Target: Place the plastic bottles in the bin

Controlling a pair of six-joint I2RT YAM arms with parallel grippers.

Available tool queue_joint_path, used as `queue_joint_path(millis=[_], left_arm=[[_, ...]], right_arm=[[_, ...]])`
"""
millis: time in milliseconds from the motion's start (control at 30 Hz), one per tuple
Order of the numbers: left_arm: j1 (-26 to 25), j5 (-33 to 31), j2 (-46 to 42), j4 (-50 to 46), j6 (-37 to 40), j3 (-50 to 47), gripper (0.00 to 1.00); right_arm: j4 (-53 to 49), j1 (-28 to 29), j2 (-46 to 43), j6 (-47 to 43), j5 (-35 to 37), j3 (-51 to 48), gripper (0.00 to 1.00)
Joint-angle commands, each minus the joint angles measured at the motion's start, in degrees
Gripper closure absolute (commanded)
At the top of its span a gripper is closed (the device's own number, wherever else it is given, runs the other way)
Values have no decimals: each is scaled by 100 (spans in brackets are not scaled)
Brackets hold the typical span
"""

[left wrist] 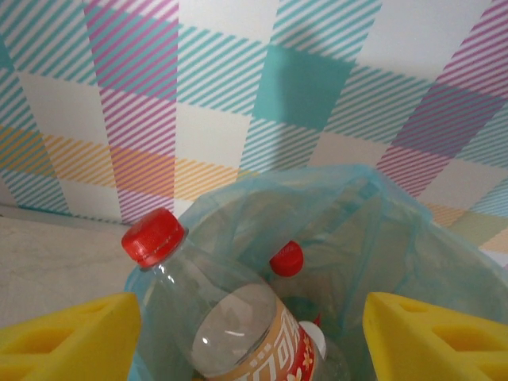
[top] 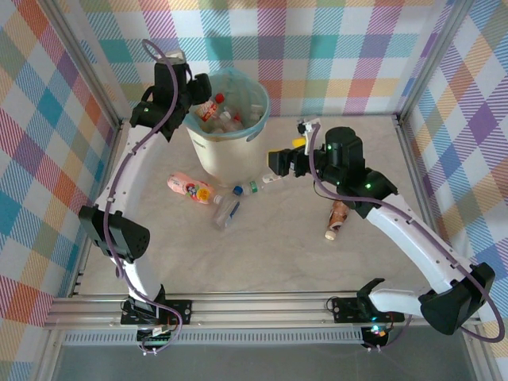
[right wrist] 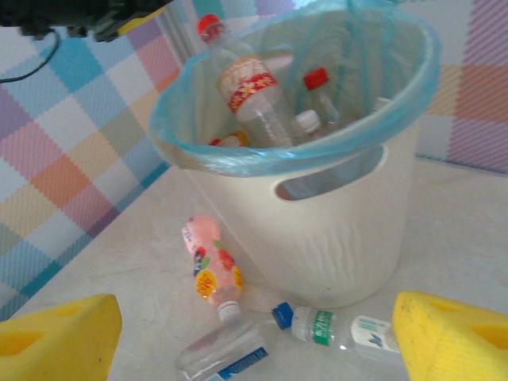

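Observation:
The cream bin [top: 218,155] with a teal liner holds several plastic bottles. My left gripper [top: 200,86] hovers open over its left rim. A clear red-capped bottle [left wrist: 230,317] leans inside the liner [left wrist: 373,230] between the wide-apart yellow fingers [left wrist: 63,341], untouched. It sticks up past the rim [right wrist: 250,95]. My right gripper [top: 274,164] is open high on the bin's right side [right wrist: 333,238]. Ahead of it on the table lie a pink bottle [right wrist: 210,258], a clear blue-labelled bottle [right wrist: 222,357] and a blue-capped, green-labelled bottle [right wrist: 333,327].
A brownish bottle [top: 338,217] lies on the table under my right forearm. The pink bottle [top: 189,187] and the blue-labelled one [top: 226,213] sit in front of the bin. Checked walls close in the back and both sides.

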Motion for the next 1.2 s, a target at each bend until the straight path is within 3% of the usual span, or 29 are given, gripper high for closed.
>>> queue_joint_path(millis=[0, 167, 267, 367, 533, 700, 833, 1167], left_arm=[[28, 375, -213, -3, 72, 114, 27], [-380, 683, -796, 317, 925, -531, 27], [-958, 720, -1225, 590, 1743, -1148, 27], [-1644, 856, -1547, 655, 2663, -1659, 27], [-2494, 2098, -1927, 528, 3568, -2397, 26], [-3102, 3151, -2028, 480, 3957, -2762, 25], [-3310, 3322, -1884, 458, 3825, -2758, 25], [-3384, 2982, -1891, 364, 3775, -2785, 25]], right_arm=[[-966, 35, 88, 323, 986, 367, 11], [-2258, -91, 190, 912, 1671, 474, 9], [-3165, -290, 262, 1598, 2083, 417, 8], [-3554, -756, 103, 2208, 2019, -84, 7], [-3225, -1670, -320, 2623, 1486, -1284, 7], [-2436, -2110, -222, 2581, 1105, -2107, 10], [-1930, -2214, 106, 2511, 1004, -2393, 15], [-1285, -2417, 1108, 2450, 1035, -2655, 21]])
